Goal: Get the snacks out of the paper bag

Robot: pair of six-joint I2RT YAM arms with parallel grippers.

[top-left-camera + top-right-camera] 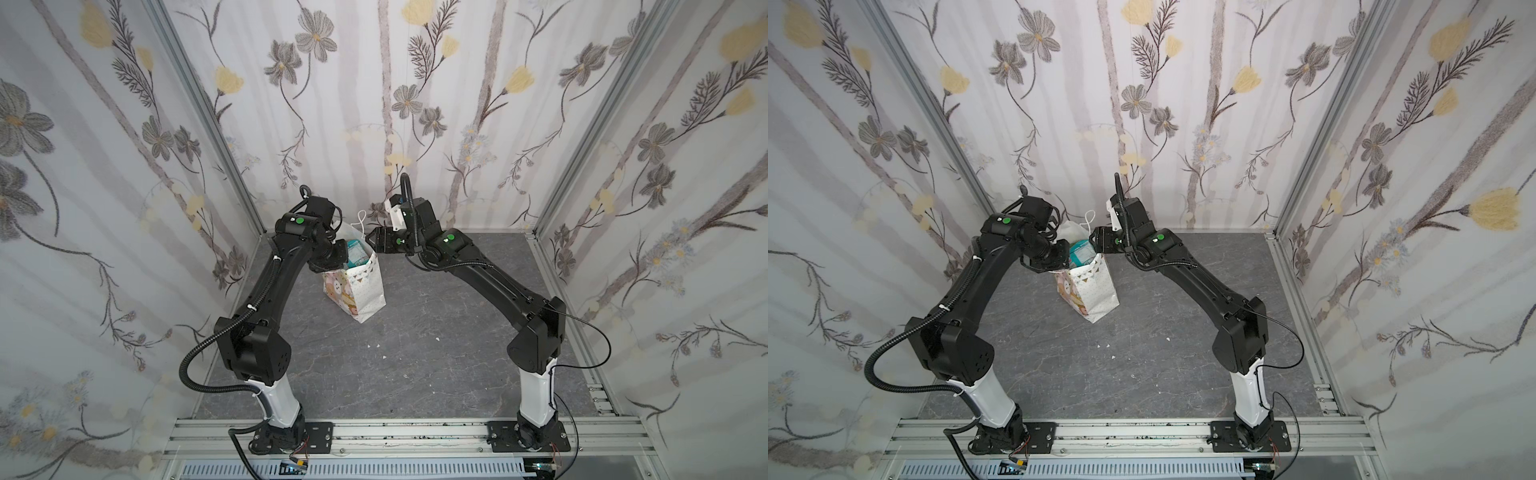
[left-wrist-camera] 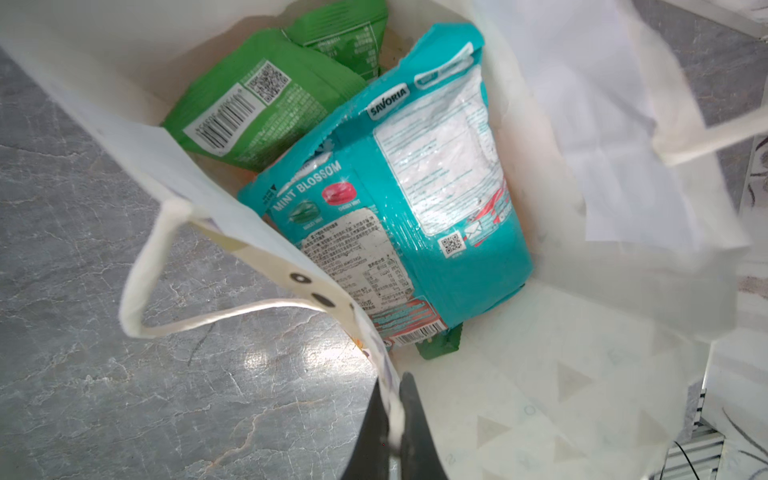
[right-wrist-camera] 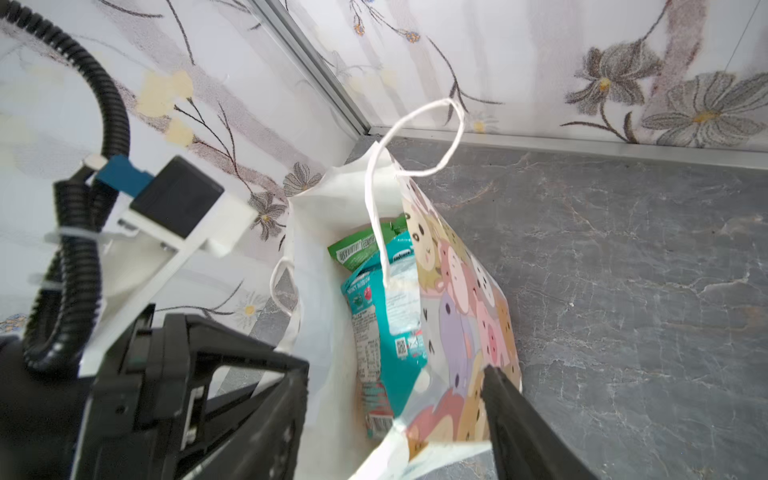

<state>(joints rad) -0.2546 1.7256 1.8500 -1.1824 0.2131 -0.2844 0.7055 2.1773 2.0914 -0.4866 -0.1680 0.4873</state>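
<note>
Left gripper point(image 2: 395, 386) pinches the paper bag point(image 1: 365, 291) rim, steadying it on the table point(image 1: 415, 353); right gripper point(image 3: 397, 370) hangs wide at the mouth. Next likely: descend onto the teal packet point(image 2: 436, 199) inside.

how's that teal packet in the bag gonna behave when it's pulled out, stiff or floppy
Probably floppy: the teal packet is creased, crinkled film, so it should bend at a pinch. Its glossy face shows glare, so it may slip. It overlaps a green packet, which might get dragged along.
</note>
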